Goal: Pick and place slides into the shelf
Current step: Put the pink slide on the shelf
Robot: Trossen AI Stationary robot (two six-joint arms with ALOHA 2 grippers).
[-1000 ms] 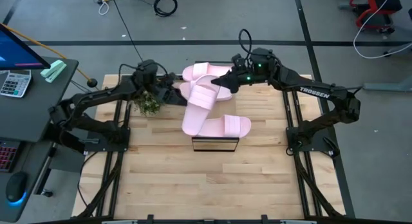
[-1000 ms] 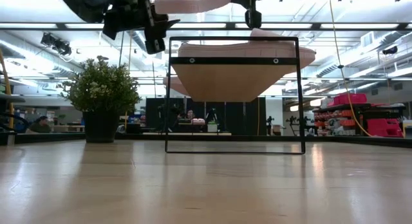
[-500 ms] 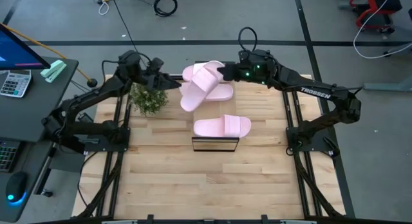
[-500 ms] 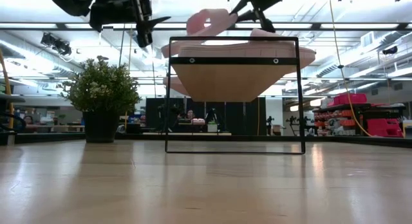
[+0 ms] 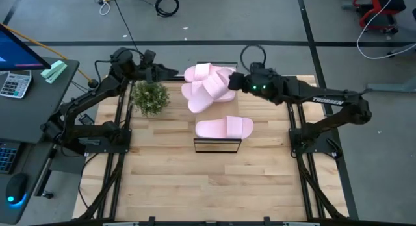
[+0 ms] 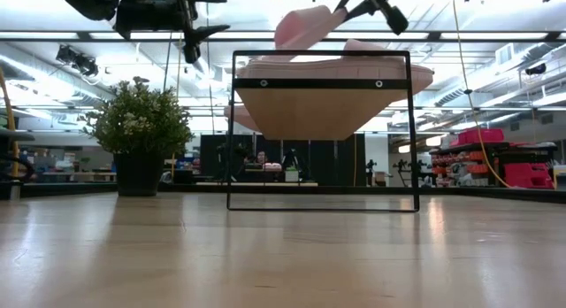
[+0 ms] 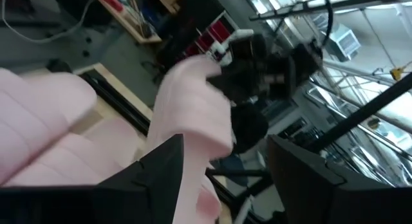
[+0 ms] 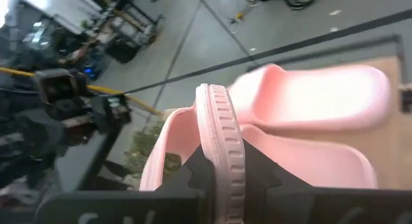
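Right gripper (image 5: pixel 235 82): at the far middle of the table, above the shelf; fingers clamped on the edge of one slide (image 5: pixel 207 94), which hangs tilted from it. In the right wrist view the ribbed sole edge of this held slide (image 8: pixel 222 156) stands between the two dark fingers (image 8: pixel 257 174).

Left gripper (image 5: pixel 158 73): raised near the far left corner, beside the potted plant (image 5: pixel 149 97), apart from the slides; fingers spread, holding nothing. In the left wrist view its dark fingers (image 7: pixel 158 174) frame the held slide and the other arm beyond.

Slides, others: two lie side by side at the far end of the shelf (image 5: pixel 211 74), touching the held one; one lies alone across the shelf nearer the front (image 5: pixel 225 128).

Shelf (image 5: pixel 217 145): stands at the table's centre, black frame and wood top; in the low view its frame (image 6: pixel 233 131) stands upright on the table (image 6: pixel 283 255), with a pink slide (image 6: pixel 305 26) tilted above the top bar.
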